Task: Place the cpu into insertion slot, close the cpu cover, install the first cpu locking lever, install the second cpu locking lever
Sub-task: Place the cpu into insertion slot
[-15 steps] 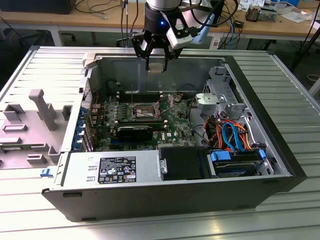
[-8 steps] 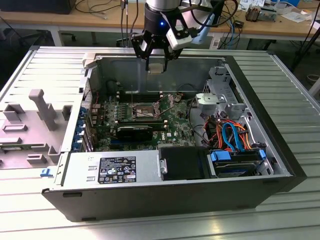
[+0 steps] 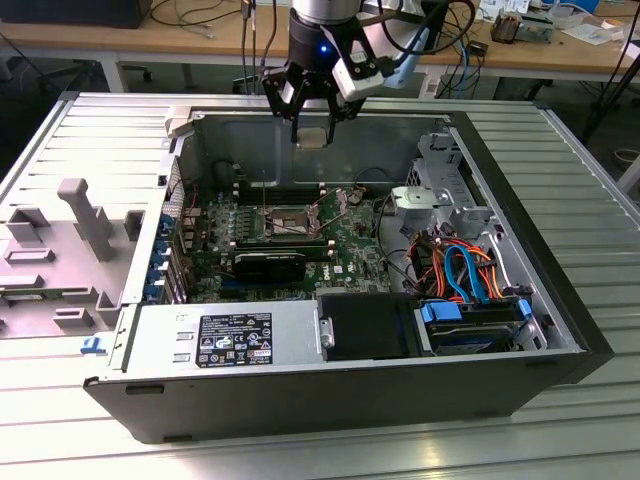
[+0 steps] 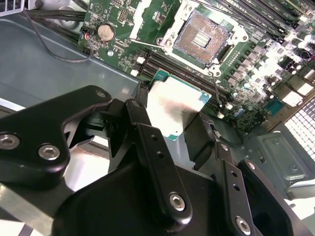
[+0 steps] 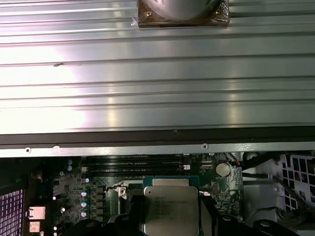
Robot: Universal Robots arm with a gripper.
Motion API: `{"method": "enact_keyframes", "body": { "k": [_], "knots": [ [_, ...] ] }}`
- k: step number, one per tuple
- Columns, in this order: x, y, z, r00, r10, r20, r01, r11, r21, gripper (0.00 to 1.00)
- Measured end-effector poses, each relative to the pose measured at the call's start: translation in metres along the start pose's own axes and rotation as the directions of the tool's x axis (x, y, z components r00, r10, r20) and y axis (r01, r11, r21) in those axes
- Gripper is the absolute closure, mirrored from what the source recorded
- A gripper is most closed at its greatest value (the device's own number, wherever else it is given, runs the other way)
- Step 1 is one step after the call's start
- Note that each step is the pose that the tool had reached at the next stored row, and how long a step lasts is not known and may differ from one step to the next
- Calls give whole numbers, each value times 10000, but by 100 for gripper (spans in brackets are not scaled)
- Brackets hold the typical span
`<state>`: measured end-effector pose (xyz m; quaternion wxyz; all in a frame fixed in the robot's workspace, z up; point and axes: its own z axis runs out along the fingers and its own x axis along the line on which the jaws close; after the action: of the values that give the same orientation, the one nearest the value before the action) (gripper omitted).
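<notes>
A ribbed silver metal surface [image 3: 560, 200] carries an open black computer case [image 3: 300, 400] lying on its side, with wooden desks and loose cables behind it. A grey plastic fixture [image 3: 85, 215] sits at the exterior view's left.

The arm comes down from the top edge of the exterior view, its upper links cut off, with the wrist pointing straight down over the far wall of the case. The black claw [image 3: 313, 130] is closed narrowly on the small flat square chip with a dull silver-grey top, the cpu [image 3: 312, 141], gripping it by two opposite edges. The cpu hangs in the air above the case and touches nothing else.

In both wrist views the cpu's metal top faces the camera, a thin green rim [image 4: 162, 74] showing at its border. Being square, it has no long axis. Black finger links [image 4: 152, 152] hide one corner in the second wrist view, and the first wrist view cuts off its near edge.

The insertion slot [image 4: 204, 34], a dark-framed square socket on the green circuit board [image 3: 350, 250], lies uncovered with its pale contact field bare, well apart from the cpu. How the cover plate stands is hard to make out.
</notes>
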<state>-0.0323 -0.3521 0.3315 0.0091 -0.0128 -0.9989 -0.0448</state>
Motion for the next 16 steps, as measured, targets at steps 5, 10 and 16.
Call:
{"method": "enact_keyframes", "body": {
  "k": [5,10,16],
  "knots": [
    [0,-4,19,10000,0,0,0,10000,0,46],
    [0,-6,28,10000,0,0,0,10000,0,46],
    [0,-8,38,10000,0,0,0,10000,0,46]
  ]
}}
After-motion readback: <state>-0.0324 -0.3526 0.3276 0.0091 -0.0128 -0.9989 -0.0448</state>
